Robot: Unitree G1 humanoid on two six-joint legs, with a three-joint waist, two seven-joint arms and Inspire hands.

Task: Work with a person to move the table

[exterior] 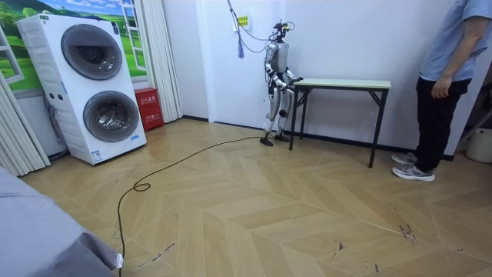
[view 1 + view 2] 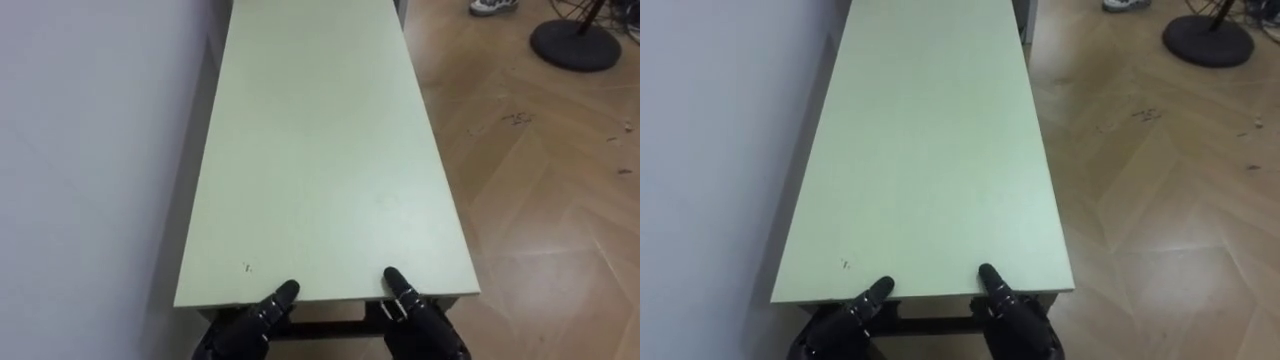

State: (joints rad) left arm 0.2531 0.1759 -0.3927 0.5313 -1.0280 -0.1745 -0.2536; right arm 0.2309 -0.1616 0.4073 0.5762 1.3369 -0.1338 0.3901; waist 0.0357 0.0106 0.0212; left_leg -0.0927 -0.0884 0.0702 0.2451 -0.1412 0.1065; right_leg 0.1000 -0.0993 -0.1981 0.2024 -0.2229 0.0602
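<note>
Fingers (image 2: 283,293) of both hands grip the near short edge of the tabletop (image 2: 320,150). One dark digit of each hand lies on top of the edge. The rest reach under the rim, where I cannot see them. The left hand (image 2: 245,325) holds at about 7 o'clock and the right hand (image 2: 420,325) at about 5 o'clock, well in from the corners and evenly spaced.

From the grip, the tabletop's long axis runs straight away towards 12 o'clock, so both hands are equally near and share this end.

Its 9 o'clock long edge runs close along the wall (image 2: 90,150), and I judge there is no room to swing that way. The 3 o'clock side opens onto bare wooden floor (image 2: 540,200). At about 1 o'clock a round dark stand base (image 2: 575,45) sits near the far corner, with a shoe (image 2: 492,7) just beside it.

In the room view the person (image 1: 446,85) stands just beyond the far end, with one arm hanging beside the body and not on the tabletop. All the legs look to be on the floor. I judge the lift has not begun, and the safe path is out towards 3 o'clock.
</note>
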